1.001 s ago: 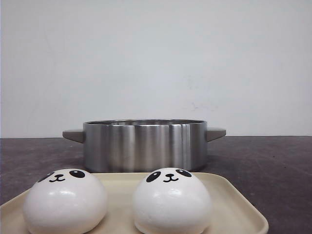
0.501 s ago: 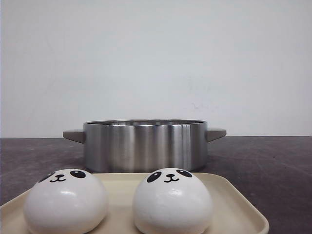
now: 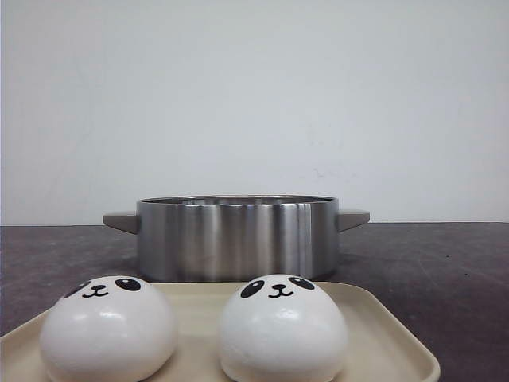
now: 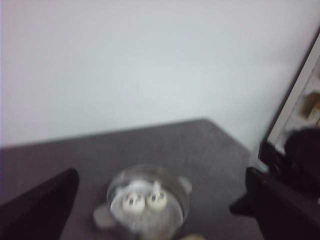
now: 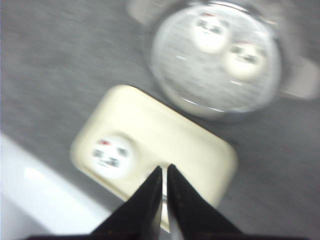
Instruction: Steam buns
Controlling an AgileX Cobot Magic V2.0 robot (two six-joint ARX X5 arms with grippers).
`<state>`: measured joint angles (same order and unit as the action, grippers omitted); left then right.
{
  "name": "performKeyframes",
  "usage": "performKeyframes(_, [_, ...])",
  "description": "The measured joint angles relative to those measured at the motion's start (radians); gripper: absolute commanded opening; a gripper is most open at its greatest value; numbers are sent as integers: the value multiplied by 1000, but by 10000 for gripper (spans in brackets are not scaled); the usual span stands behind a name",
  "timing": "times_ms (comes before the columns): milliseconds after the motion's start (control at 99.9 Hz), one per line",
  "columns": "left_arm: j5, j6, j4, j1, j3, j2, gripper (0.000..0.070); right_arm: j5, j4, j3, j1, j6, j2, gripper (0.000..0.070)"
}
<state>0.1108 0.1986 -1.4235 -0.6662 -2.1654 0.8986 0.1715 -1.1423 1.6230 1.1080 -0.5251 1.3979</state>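
Front view gives me a steel pot (image 3: 237, 237) on the dark table (image 3: 445, 270), and at its 6 o'clock, just in front, a cream tray (image 3: 382, 334) carrying two panda buns: the left bun (image 3: 108, 328) and the right bun (image 3: 282, 328), side by side and apart, faces up. From my left wrist camera, blurred, I see two more buns in the pot (image 4: 143, 201), touching or nearly so; the left gripper (image 4: 160, 220) shows dark fingers (image 4: 40, 207) spread wide at the frame edges, holding nothing. My right wrist camera looks down on tray and pot; the right gripper (image 5: 164, 200) has its fingertips almost together over the tray edge, and it grips nothing.
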Motion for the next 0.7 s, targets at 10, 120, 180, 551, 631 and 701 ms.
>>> performKeyframes(10, [0, 1, 0, 0, 15, -9, 700, -12, 17, -8, 0, 0, 0, 7])
performKeyframes(120, [0, 16, 0, 0, 163, -107, 700, -92, 188, -87, 4, -3, 3, 7])
performKeyframes(180, [0, 29, 0, 0, 235, -153, 700, -85, 225, -118, 4, -4, 5, 10])
performKeyframes(551, [27, 97, -1, 0, 506, -240, 700, -45, 47, -267, -12, -43, 3, 432])
performKeyframes(631, [66, 103, 0, 0, 528, -241, 700, -58, 48, -322, -7, -56, 3, 431])
performKeyframes(701, [74, 105, 2, 0, 560, -245, 700, -71, 60, -379, -3, -63, 3, 429])
